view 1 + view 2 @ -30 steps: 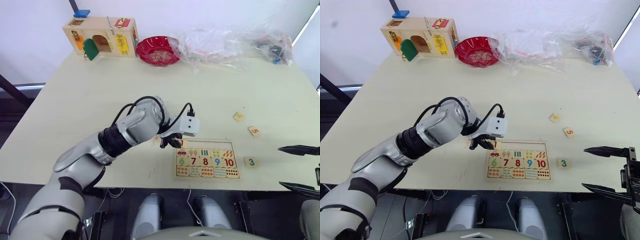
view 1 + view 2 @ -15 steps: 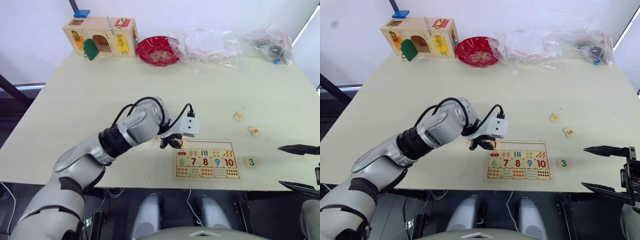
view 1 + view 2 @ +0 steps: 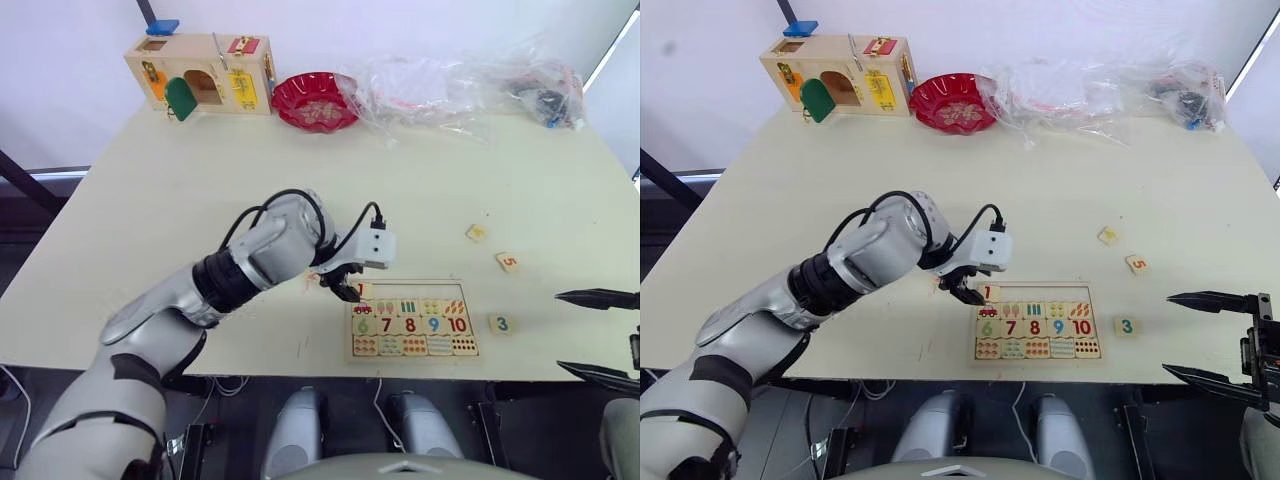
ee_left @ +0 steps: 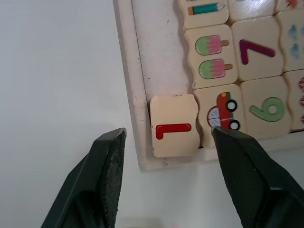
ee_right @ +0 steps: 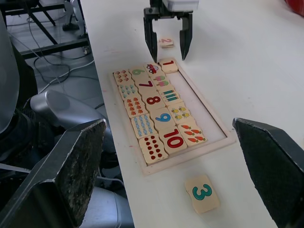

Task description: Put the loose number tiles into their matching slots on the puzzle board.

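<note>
With tile 1 (image 4: 174,125) lying in the corner slot of the board (image 3: 352,342), beside the car picture, the left gripper (image 4: 167,137) hangs just over it, fingers spread and empty, so the first placement looks done. Tile 2 (image 5: 166,42) sits just off the board at its nine o'clock, right by that gripper. Tile 3 (image 3: 501,323) lies at the board's three o'clock, tile 5 (image 3: 508,262) and another tile (image 3: 477,232) toward one o'clock. The right gripper (image 3: 1225,336) waits wide open near tile 3. Next, I judge, the left should take tile 2 for the slot beside tile 1.
</note>
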`<action>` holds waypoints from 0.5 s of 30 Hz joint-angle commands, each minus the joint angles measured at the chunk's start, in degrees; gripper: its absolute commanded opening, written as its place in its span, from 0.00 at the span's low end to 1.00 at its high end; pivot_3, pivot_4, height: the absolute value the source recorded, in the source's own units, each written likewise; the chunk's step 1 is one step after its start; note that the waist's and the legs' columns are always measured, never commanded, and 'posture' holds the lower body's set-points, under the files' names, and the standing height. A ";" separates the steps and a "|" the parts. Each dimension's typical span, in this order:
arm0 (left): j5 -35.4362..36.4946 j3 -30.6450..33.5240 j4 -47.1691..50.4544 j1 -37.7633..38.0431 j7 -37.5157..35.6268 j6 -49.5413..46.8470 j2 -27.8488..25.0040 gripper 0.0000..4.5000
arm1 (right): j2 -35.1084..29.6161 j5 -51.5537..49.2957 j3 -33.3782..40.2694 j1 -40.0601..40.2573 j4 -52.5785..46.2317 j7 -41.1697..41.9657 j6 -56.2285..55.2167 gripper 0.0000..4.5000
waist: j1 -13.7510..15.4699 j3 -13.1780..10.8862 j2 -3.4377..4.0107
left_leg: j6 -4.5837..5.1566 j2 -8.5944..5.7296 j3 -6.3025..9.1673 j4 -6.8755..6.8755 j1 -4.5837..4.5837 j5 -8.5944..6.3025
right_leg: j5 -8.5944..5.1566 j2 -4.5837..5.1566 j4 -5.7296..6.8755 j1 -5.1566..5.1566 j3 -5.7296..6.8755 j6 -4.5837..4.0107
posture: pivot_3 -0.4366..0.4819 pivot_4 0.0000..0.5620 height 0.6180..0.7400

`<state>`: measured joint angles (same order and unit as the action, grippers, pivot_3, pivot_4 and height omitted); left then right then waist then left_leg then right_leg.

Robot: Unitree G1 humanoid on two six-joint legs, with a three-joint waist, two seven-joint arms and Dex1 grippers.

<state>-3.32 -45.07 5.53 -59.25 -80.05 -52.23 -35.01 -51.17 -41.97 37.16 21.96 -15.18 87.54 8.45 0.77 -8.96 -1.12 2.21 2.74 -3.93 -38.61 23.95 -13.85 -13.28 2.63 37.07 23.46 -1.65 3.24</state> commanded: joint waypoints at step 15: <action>6.25 12.94 -12.78 4.76 1.97 23.88 2.78 0.59 | 1.29 0.16 0.59 -1.68 0.01 -0.50 -1.50 1.00 | 0.05 0.01 0.01 | 0.00 -0.01 -0.02 -0.06 0.00 0.00 | 0.01 0.01 0.02 -0.01 -0.01 0.00 | 0.48 0.27 1.00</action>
<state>3.35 -34.20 -6.84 -54.36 -78.33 -30.74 -32.51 -50.09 -41.38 36.81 20.37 -14.71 87.11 7.42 0.82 -8.95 -1.11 2.22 2.73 -3.95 -38.67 23.95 -13.85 -13.28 2.64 37.10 23.44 -1.66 3.23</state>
